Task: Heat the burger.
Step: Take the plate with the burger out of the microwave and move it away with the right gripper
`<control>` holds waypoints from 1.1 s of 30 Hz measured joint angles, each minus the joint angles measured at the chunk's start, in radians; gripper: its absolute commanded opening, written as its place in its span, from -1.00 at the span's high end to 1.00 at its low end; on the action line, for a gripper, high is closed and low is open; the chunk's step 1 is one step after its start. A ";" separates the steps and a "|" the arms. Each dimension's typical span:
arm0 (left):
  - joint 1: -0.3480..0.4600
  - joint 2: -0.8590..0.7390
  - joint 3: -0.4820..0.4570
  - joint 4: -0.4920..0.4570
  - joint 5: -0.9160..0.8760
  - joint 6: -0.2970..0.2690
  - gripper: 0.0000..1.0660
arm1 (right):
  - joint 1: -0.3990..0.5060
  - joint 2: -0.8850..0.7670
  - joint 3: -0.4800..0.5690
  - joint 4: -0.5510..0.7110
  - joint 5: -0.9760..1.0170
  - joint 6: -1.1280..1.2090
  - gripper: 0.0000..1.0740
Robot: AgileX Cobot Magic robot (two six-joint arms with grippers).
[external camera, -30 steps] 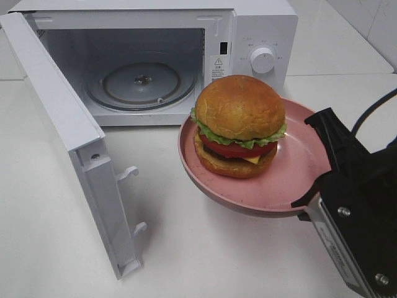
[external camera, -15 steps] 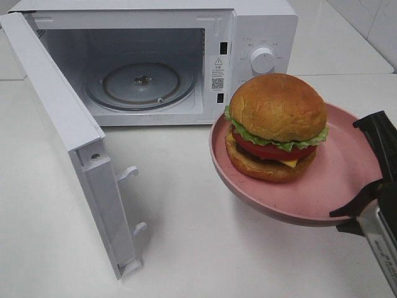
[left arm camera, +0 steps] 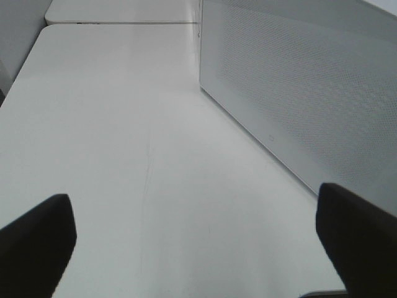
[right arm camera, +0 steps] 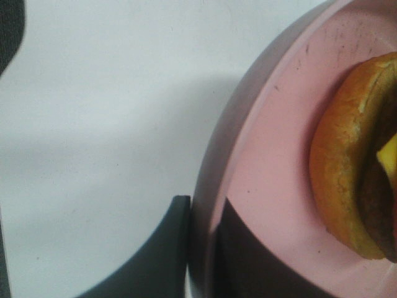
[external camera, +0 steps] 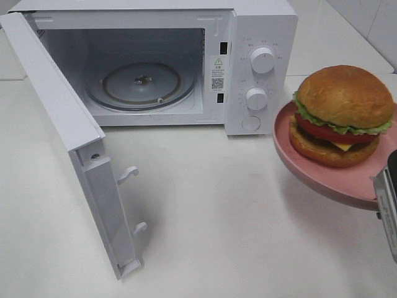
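At the near right edge of the exterior high view, at about 4 o'clock, only a small piece of the right arm (external camera: 389, 202) is visible. The right wrist view shows the right gripper (right arm camera: 200, 251) with its jaws closed on the rim of the pink plate (external camera: 310, 167), one dark finger (right arm camera: 158, 254) under the rim and the other on the inner side. The plate is tilted (its far side is higher) and it seems to be lifted above the table (external camera: 217, 217), although the gap under it is hard to judge from this angle.

The burger (external camera: 343, 115) sits on the plate at about 3 o'clock of the exterior high view, upright, with the golden bun on top, then green lettuce, red tomato, yellow cheese and a dark patty. It is outside the microwave (external camera: 248, 68), just to the right of the control panel with its two round knobs (external camera: 262, 60).

The microwave door (external camera: 68, 143) stands wide open toward 8 o'clock, and the glass turntable (external camera: 141, 84) lies inside the cavity at about 11 o'clock.

The left gripper (left arm camera: 198, 230) appears only in the left wrist view: its jaws stand wide apart and hold nothing, above the bare table, beside a white perforated wall of the microwave.
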 measured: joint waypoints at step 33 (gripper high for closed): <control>0.000 0.000 0.000 0.000 0.000 0.000 -0.84 | 0.000 0.160 0.000 -0.309 0.224 1.047 1.00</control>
